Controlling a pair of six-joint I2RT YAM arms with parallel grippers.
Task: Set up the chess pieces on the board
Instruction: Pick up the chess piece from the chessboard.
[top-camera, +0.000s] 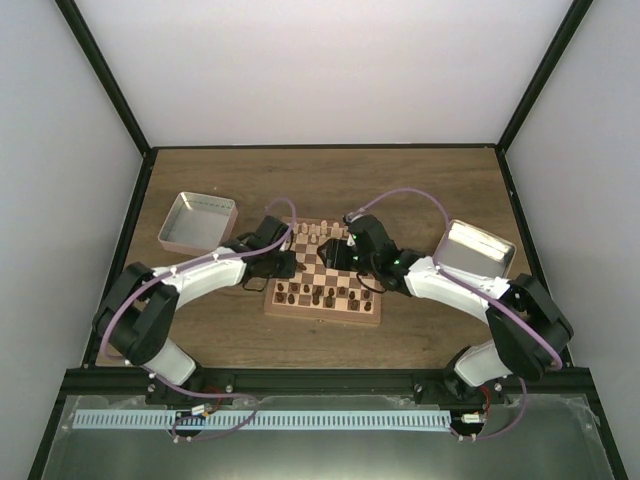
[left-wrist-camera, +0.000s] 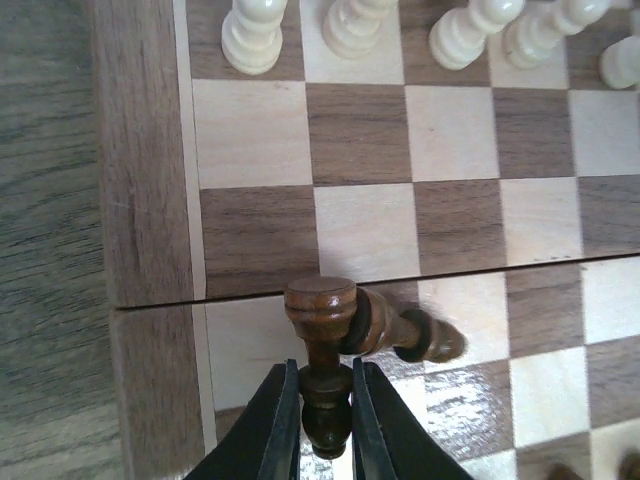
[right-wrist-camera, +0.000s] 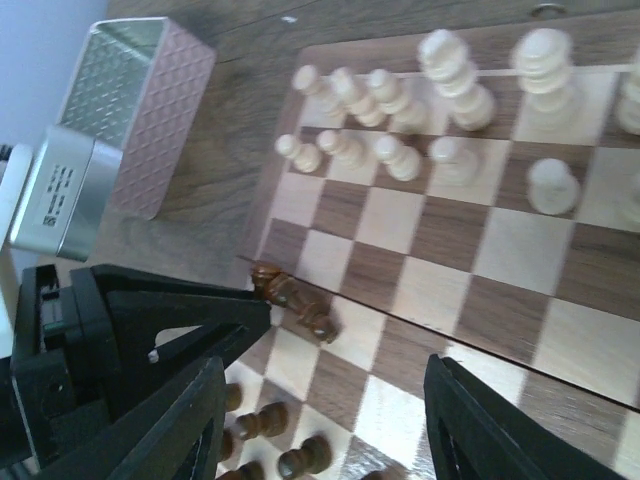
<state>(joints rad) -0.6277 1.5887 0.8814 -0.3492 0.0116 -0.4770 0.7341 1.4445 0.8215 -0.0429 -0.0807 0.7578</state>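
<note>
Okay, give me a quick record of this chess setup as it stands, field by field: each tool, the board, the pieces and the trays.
left tool: shut on a dark piece, near the board's left edge
right tool: open, nothing between its fingers, above the board
board: on the table between the two arms
cream pieces: standing in the far rows
other dark pieces: in the near rows
left tray: left of the board
right tray: right of the board

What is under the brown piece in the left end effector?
The board, and a second brown piece lying on its side, partly behind it. The held piece and the left end effector cover the square directly below.
</note>
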